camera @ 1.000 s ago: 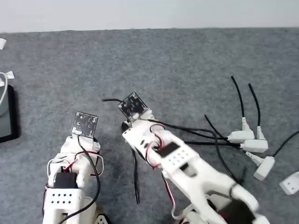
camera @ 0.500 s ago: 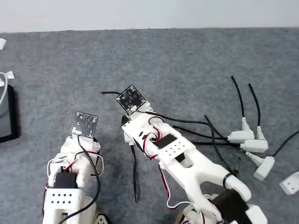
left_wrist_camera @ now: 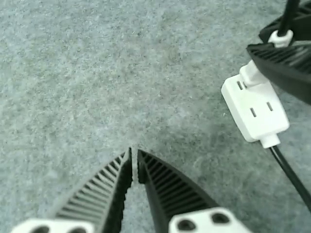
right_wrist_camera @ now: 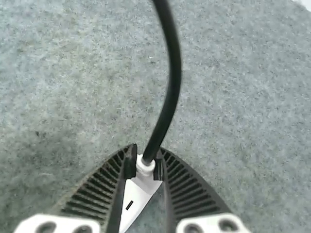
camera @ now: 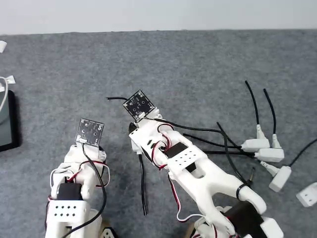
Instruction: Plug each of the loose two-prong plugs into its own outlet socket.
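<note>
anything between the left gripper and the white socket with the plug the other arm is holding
Nothing visible. Only bare grey carpet lies between the left gripper and the white socket with the plug that the right gripper grips at its cord end.

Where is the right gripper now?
The right gripper is mid-table in the high view, right of the left gripper, clamped on a white plug's cord end.

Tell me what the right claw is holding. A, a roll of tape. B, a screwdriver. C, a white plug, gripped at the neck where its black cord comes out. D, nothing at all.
C: the right claw is closed on the narrow neck of the white plug, right where the black cord leaves it.
</note>
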`<state>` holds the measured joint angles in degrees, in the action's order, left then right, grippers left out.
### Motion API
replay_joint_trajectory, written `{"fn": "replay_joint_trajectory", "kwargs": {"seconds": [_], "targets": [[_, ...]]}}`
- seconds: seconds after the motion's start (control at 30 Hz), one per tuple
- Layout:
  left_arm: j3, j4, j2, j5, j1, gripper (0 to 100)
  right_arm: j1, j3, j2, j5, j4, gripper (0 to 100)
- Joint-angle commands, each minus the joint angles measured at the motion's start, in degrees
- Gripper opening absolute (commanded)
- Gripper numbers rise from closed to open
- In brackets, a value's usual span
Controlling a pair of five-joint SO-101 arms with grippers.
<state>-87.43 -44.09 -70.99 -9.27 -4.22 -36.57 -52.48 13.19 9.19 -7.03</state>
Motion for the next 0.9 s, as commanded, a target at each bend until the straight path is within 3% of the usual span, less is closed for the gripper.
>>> {"fn": "replay_joint_trajectory", "kwargs": {"seconds": [0.0,0.23,0.87], "targets": [[1.5,1.7,-0.4,0.3,-0.3,2,-0.6,4.7,-0.4,-0.6,1.2,0.8],[1.4,1.6,-0.4,0.3,-0.3,2,-0.3,9.4,-6.9,-0.4,0.7,0.8],[0.8,1.8,-0.4,-1.1,-0.2,2,-0.4,5.1,-0.4,-0.7,-7.0,0.8]]}}
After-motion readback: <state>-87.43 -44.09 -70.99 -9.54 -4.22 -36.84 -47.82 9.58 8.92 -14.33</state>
